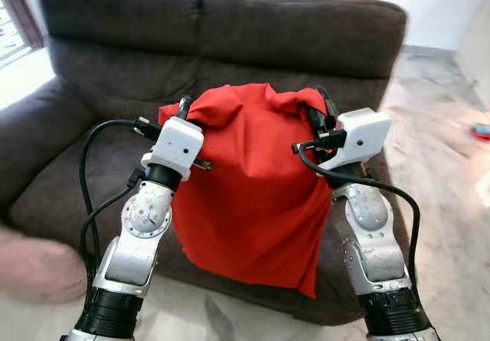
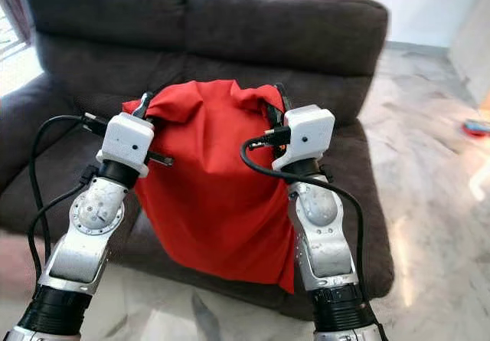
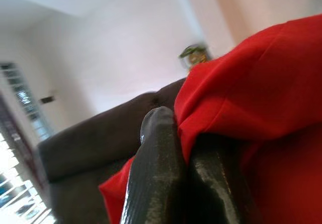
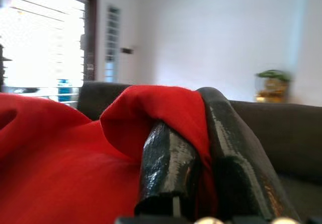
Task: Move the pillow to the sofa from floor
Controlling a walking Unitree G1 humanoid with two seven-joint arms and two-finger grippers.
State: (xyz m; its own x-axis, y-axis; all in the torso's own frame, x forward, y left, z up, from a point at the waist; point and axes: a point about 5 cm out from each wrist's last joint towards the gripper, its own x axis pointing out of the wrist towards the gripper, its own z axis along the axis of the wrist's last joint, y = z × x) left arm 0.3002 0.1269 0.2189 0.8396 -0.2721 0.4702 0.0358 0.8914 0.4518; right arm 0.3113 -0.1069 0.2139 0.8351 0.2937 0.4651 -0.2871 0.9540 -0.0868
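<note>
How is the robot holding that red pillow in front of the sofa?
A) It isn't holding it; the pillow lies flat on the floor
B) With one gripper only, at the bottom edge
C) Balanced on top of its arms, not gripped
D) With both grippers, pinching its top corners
D: the left gripper and right gripper each pinch a top corner of the red pillow, which hangs between them in front of the dark sofa.

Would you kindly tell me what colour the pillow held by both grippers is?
Plain red pillow, clearest in the left eye view.
</note>
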